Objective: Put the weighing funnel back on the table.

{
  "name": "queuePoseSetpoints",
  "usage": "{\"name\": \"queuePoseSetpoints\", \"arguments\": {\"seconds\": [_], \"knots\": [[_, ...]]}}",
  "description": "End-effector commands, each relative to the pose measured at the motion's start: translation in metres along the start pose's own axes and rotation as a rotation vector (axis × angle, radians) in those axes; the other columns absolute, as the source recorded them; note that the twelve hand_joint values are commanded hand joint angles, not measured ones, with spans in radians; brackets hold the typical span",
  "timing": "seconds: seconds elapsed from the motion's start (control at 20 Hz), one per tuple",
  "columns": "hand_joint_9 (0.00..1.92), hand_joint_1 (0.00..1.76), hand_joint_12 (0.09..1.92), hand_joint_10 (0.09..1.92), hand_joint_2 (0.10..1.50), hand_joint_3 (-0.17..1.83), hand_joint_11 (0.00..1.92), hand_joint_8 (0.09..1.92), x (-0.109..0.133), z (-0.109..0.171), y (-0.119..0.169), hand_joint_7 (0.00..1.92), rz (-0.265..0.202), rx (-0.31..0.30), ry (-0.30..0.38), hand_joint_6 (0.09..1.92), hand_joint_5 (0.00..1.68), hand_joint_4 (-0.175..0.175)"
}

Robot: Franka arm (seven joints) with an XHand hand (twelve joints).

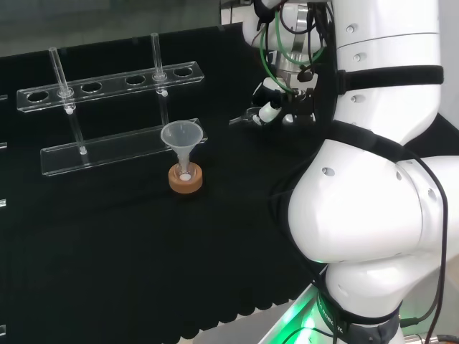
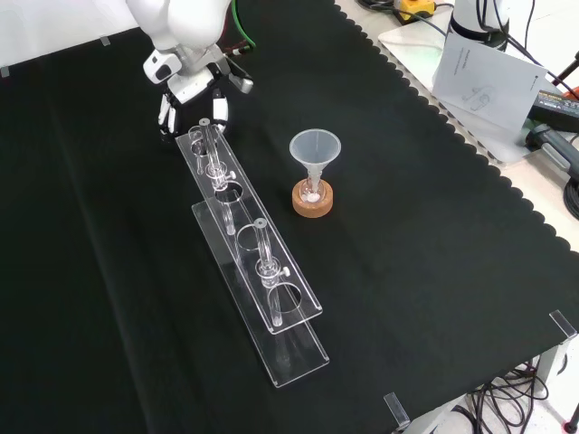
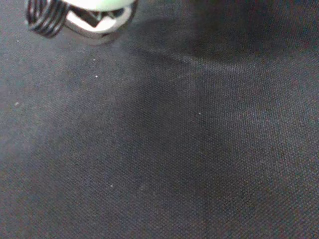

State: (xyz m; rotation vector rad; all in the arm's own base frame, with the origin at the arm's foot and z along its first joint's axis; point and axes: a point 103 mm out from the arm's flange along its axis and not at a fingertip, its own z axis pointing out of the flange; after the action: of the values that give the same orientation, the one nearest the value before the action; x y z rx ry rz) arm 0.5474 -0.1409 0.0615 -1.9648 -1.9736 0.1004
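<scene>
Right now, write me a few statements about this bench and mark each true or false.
1. The funnel stands mouth up over a cork ring. True.
2. The clear rack holds two tubes. True.
3. The cork ring sits inside the rack. False: it stands on the cloth beside the rack, apart from it.
4. In the front view the hand is over the funnel. False: it is at the rack's far end.

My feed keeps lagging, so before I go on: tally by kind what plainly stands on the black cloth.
Test tube rack: 1
Test tubes: 2
Funnel: 1
Cork ring: 1
Total plainly seen: 5
</scene>
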Motion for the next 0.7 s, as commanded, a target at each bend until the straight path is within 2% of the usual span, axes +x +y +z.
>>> {"name": "queuePoseSetpoints", "arguments": {"seconds": [0.05,0.45,0.7], "knots": [[0.92,1.09,1.08,0.33,0.72,0.62,0.75,0.65,-0.0020,0.0010,0.0015,0.53,0.002,0.001,-0.006,0.83,1.18,0.175],[0.91,1.09,1.09,0.33,0.72,0.60,0.74,0.65,-0.0023,0.0018,0.0015,0.51,-0.004,0.011,-0.003,0.81,1.18,0.175],[0.86,1.09,1.12,0.37,0.80,0.40,0.69,0.67,-0.0019,0.0032,-0.0014,0.47,-0.015,0.026,-0.028,0.65,1.23,0.175]]}}
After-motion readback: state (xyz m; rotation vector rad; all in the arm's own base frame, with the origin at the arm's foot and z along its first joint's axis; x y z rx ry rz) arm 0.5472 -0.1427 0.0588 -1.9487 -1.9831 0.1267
